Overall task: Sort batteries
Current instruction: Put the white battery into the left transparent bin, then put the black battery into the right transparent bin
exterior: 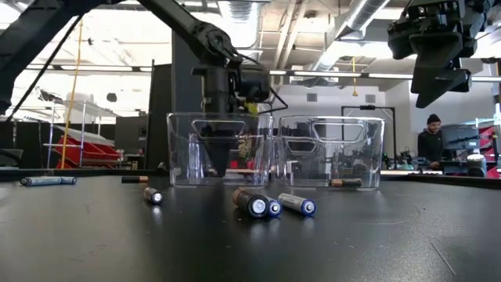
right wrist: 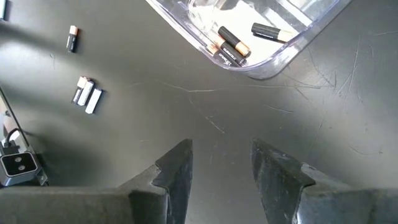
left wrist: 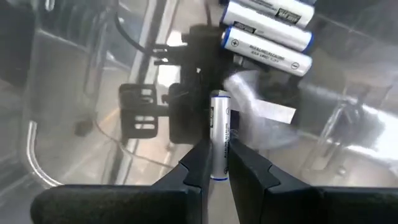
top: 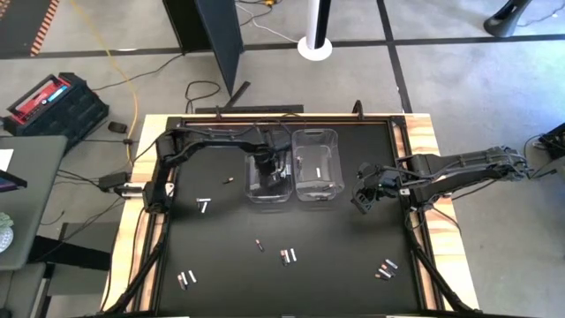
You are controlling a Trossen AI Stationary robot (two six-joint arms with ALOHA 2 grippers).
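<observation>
The left end effector [left wrist: 214, 163] hung inside the left clear bin [top: 252, 196], its fingers pinched narrowly on a silvery-white battery [left wrist: 219, 134] held lengthwise between them. Three more silvery-white cells [left wrist: 267, 37] already lay on that bin's floor, so the step in hand looked like a drop-off: the sorted cell was over its bin and only needed letting go. That would call for the fingers to part, then a lift clear of the bin wall.

The right end effector [right wrist: 221, 171] hovered empty beside the right clear bin [right wrist: 273, 59], fingers standing wide over bare counter [right wrist: 186, 106]. That bin held dark, copper-tipped batteries [right wrist: 229, 46]. Loose batteries [top: 288, 256] lay scattered across the counter, well apart from both bins, still unsorted.
</observation>
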